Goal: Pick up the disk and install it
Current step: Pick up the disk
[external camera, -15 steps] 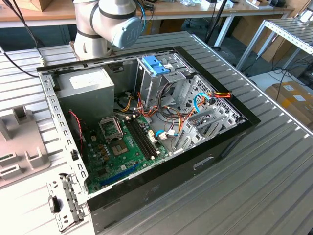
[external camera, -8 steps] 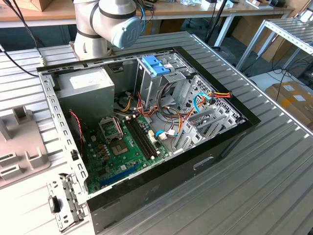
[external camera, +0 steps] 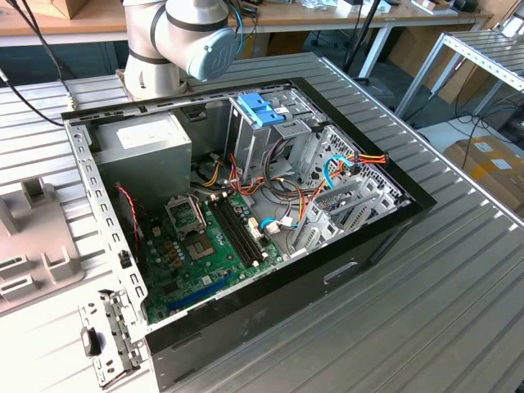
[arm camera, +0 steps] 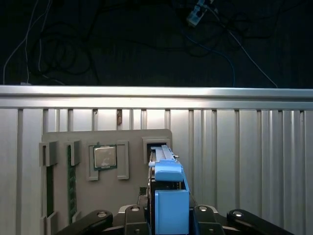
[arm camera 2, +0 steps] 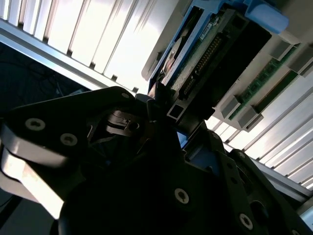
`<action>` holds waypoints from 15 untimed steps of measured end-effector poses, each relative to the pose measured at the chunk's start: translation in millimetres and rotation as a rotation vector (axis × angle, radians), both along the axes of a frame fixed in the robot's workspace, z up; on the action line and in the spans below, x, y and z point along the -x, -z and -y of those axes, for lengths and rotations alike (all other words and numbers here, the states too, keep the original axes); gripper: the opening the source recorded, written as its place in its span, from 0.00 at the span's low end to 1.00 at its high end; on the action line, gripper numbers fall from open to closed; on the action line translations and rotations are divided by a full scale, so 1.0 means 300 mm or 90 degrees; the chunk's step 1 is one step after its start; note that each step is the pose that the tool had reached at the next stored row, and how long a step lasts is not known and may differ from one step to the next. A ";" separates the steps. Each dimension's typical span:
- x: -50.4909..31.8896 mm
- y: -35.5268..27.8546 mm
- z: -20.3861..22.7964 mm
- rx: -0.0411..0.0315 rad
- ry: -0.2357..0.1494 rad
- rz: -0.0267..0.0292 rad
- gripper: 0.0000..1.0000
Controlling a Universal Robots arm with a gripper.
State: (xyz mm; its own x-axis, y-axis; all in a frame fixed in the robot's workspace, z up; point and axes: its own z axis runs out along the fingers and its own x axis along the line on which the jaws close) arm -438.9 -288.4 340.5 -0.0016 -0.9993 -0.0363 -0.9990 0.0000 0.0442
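In the first wrist view the disk [arm camera: 168,198] stands on edge, its blue plastic bracket facing the camera. My gripper [arm camera: 167,216] is shut on it, with a black finger [arm camera: 133,214] on either side. The second wrist view has the disk [arm camera 2: 210,49] jutting out from the gripper [arm camera 2: 164,115], with its connector edge and blue bracket showing. The disk hangs over a grey parts tray [arm camera: 132,166] on the slatted table, near an open slot [arm camera: 157,144] in that tray. In the exterior view the open computer case [external camera: 246,205] lies on the table.
The case holds a grey drive cage with light-blue latch tabs [external camera: 262,110], a grey power-supply box [external camera: 151,143], a green motherboard [external camera: 205,246] and loose cables [external camera: 344,176]. The tray carries a processor chip [arm camera: 105,156] and a memory stick [arm camera: 72,181]. The arm's base [external camera: 176,45] stands behind the case.
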 end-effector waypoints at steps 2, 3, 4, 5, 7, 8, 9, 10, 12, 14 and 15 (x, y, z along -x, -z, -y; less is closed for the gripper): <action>0.000 -0.008 0.000 -0.0001 0.000 0.0000 0.36; 0.000 -0.011 0.000 -0.0001 0.000 -0.0001 0.36; 0.000 -0.015 0.000 -0.0002 0.000 -0.0001 0.36; 0.000 -0.018 0.000 -0.0002 0.000 -0.0001 0.36; 0.000 -0.026 0.000 -0.0002 0.000 0.0000 0.36; 0.000 -0.030 0.000 -0.0003 0.000 0.0000 0.36; 0.000 -0.034 0.000 -0.0003 0.000 -0.0001 0.36; 0.000 -0.037 0.000 -0.0003 0.000 0.0000 0.36; 0.000 -0.051 0.000 -0.0005 0.000 0.0000 0.36; 0.000 -0.061 0.000 -0.0006 0.000 0.0000 0.36; 0.000 -0.063 0.000 -0.0007 0.000 0.0000 0.36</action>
State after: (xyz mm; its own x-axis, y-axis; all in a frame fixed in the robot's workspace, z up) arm -438.9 -288.4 359.4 -0.0016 -0.9993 -0.0374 -0.9990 0.0000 0.0442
